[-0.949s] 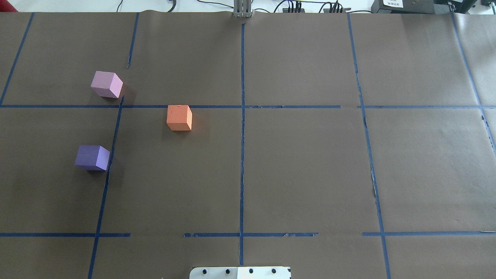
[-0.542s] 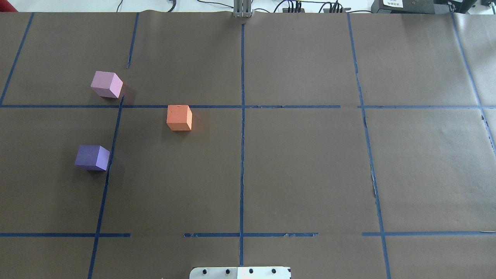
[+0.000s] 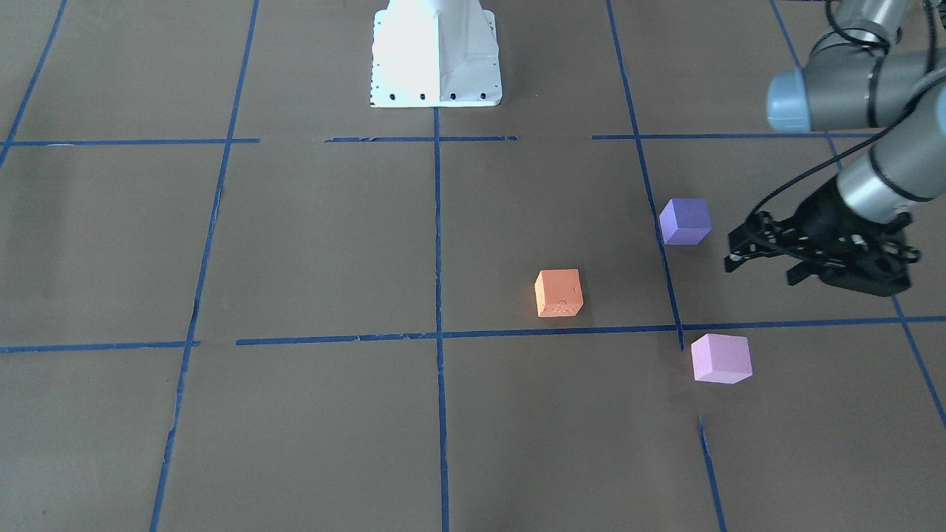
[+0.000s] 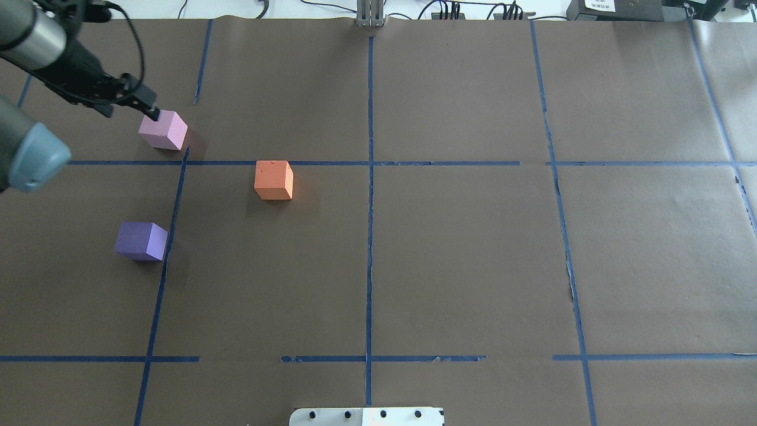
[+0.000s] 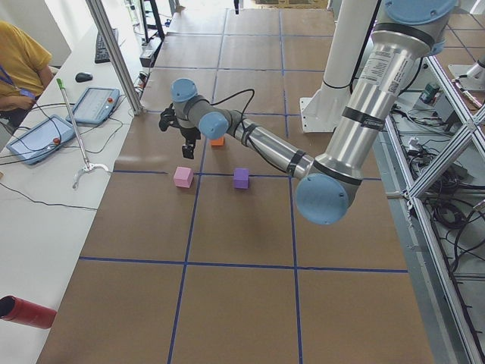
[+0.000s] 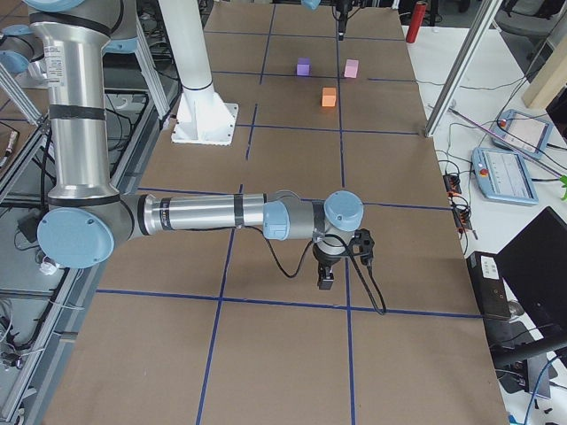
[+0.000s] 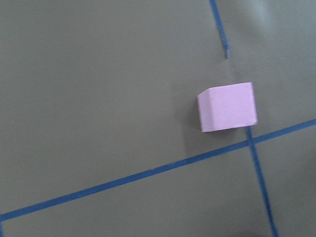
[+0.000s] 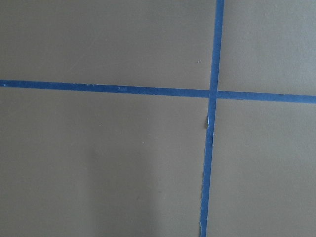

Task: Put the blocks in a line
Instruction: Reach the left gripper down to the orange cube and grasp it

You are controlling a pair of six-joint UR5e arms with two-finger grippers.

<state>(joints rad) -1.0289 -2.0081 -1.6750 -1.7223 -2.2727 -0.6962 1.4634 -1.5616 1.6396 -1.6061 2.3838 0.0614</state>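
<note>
Three cubes sit apart on the brown paper. The pale pink block is farthest from the robot, the orange block nearer the middle, and the purple block closest to the robot. My left gripper hovers above the table just left of the pink block, fingers spread, open and empty. My right gripper shows only in the exterior right view, far from the blocks above a tape crossing; it is open.
Blue tape lines grid the brown paper. The white robot base stands at the near edge. A metal post and cables lie at the far edge. An operator sits beyond the table's far side.
My left arm has come into the overhead view from the left and its gripper now hangs beside the pink block. The three blocks have not moved.
</note>
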